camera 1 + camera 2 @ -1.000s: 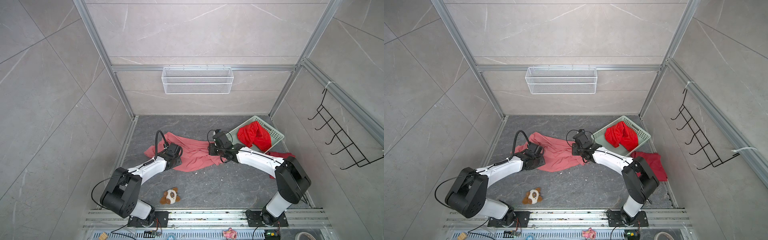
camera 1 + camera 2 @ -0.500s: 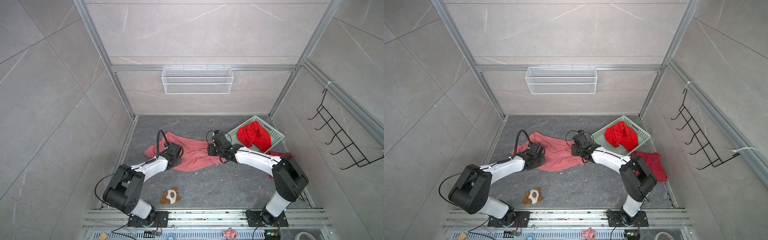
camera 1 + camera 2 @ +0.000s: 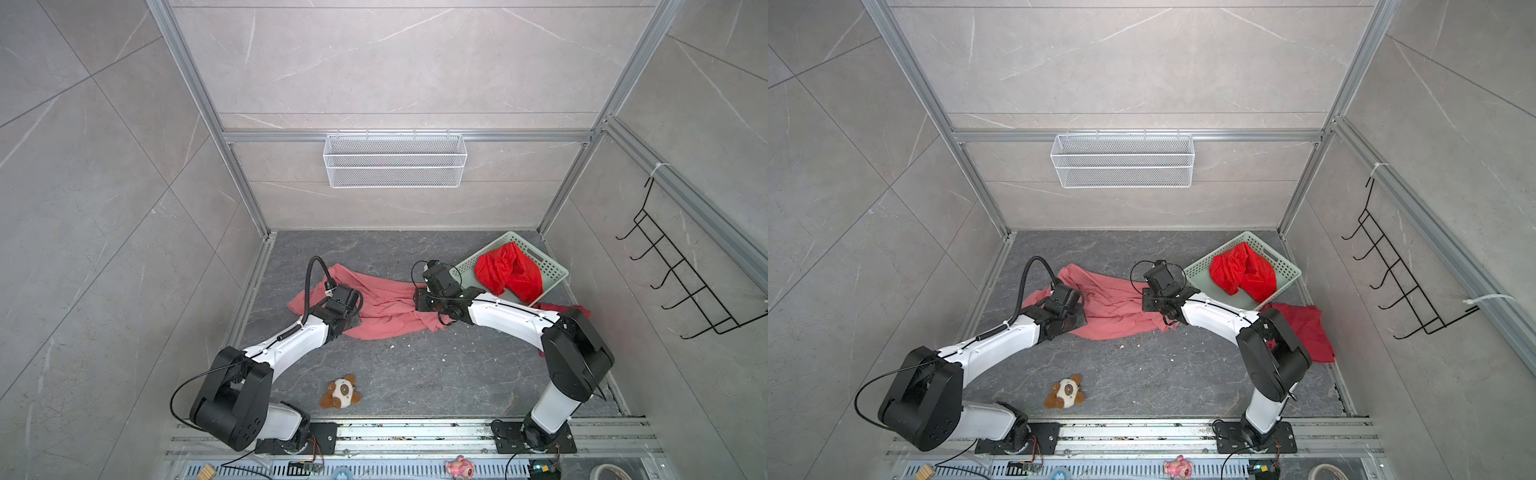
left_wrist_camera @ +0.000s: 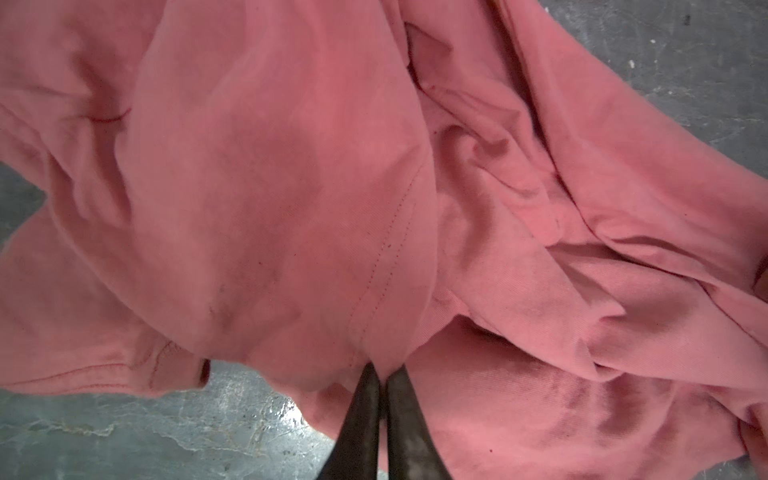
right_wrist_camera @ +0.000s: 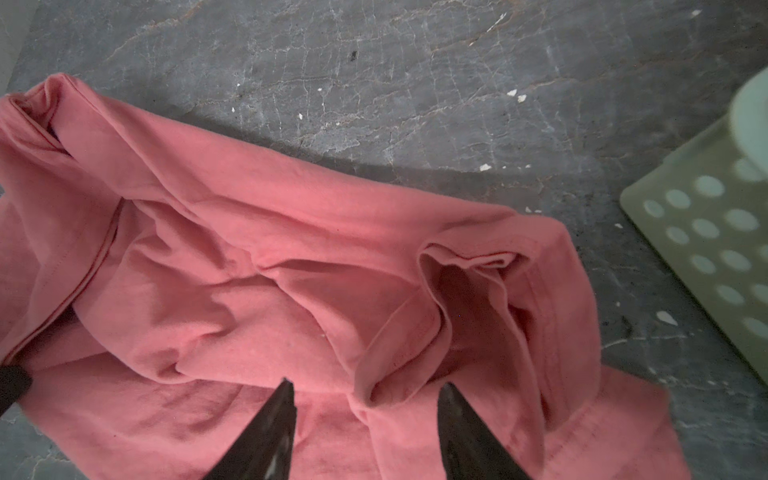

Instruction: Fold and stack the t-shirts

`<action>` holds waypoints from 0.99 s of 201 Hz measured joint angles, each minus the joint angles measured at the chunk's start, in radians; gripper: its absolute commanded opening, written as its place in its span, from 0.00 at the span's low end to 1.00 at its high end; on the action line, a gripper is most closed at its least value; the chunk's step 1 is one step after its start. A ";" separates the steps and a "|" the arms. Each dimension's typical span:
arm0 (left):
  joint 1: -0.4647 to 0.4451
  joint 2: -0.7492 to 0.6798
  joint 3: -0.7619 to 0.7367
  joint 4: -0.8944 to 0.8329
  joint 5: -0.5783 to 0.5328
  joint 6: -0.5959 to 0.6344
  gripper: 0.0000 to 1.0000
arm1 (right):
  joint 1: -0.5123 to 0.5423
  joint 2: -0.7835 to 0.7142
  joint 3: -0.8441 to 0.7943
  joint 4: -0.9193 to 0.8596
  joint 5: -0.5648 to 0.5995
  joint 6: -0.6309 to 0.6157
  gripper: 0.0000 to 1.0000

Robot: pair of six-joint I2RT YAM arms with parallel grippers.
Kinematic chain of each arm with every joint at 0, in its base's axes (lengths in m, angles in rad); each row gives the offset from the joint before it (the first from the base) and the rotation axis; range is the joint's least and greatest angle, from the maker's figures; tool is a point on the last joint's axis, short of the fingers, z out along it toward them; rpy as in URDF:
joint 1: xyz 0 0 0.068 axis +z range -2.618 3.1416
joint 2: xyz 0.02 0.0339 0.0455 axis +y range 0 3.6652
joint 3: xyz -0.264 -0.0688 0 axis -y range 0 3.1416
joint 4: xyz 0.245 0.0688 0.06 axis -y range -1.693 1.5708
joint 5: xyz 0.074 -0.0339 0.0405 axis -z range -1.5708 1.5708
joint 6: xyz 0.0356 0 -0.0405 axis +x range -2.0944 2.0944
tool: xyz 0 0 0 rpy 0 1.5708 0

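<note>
A salmon-pink t-shirt (image 3: 386, 307) (image 3: 1113, 307) lies crumpled on the grey floor between both arms. My left gripper (image 4: 384, 370) (image 3: 347, 305) is shut, pinching a raised fold near a stitched seam at the shirt's left part. My right gripper (image 5: 365, 388) (image 3: 424, 299) stands open over the shirt's right end, its fingertips either side of a puckered fold by a sleeve opening. A bright scarlet t-shirt (image 3: 509, 272) (image 3: 1241, 270) is bunched in the green basket (image 3: 552, 270). A dark crimson t-shirt (image 3: 1304, 328) lies on the floor behind the right arm, partly hidden.
A brown-and-white plush toy (image 3: 340, 392) lies on the floor near the front. A white wire shelf (image 3: 395, 160) hangs on the back wall and a black hook rack (image 3: 681, 282) on the right wall. The basket's perforated corner (image 5: 706, 249) is close to my right gripper.
The left jaws have closed on the salmon-pink shirt, and the left wrist has shifted a little further onto it. The right arm has barely moved and stays open.
</note>
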 measured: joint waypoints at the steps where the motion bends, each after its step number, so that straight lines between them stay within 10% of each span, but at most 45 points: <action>1: 0.001 0.000 0.000 0.000 0.001 0.001 0.18 | 0.000 0.000 0.000 0.000 0.000 0.000 0.56; 103: 0.035 0.052 0.000 0.012 0.090 0.062 0.35 | 0.000 0.003 0.006 -0.001 0.000 0.012 0.56; 199: 0.035 0.086 0.001 -0.005 0.039 0.083 0.20 | 0.000 0.005 0.006 -0.003 0.001 0.018 0.57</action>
